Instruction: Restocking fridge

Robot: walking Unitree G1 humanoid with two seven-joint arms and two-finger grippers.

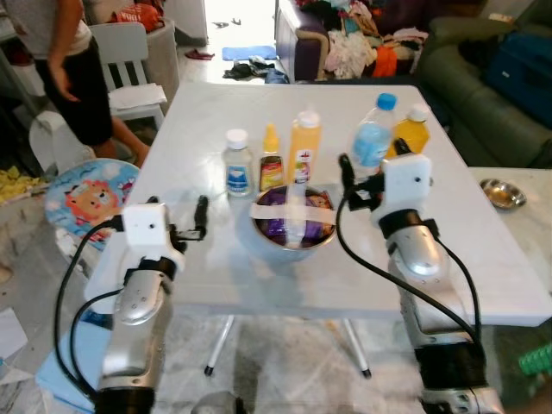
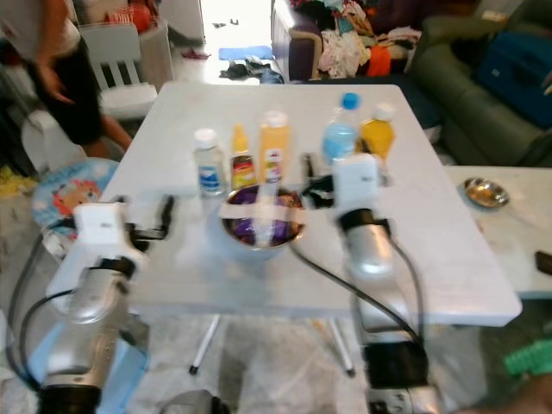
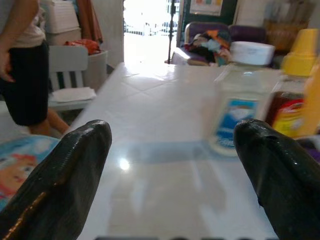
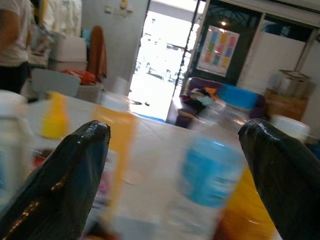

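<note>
Both my grippers hover spread wide over the white tiled table [image 1: 483, 259].
Left gripper [image 1: 202, 217] has open tabletop ahead; the clear blue-capped water bottle [image 1: 373, 134] stands just beyond my right gripper [image 1: 343, 177].

Glossy white table [image 1: 216, 112]; shiny metal bowl [image 1: 293, 237]; clear plastic water bottle [image 1: 373, 138]; fingers [image 3: 75, 170] look like glossy black rubber.

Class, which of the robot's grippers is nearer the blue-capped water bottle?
The right gripper is beside the blue-capped water bottle; the left gripper hangs far across the table, beyond the bowl.
</note>
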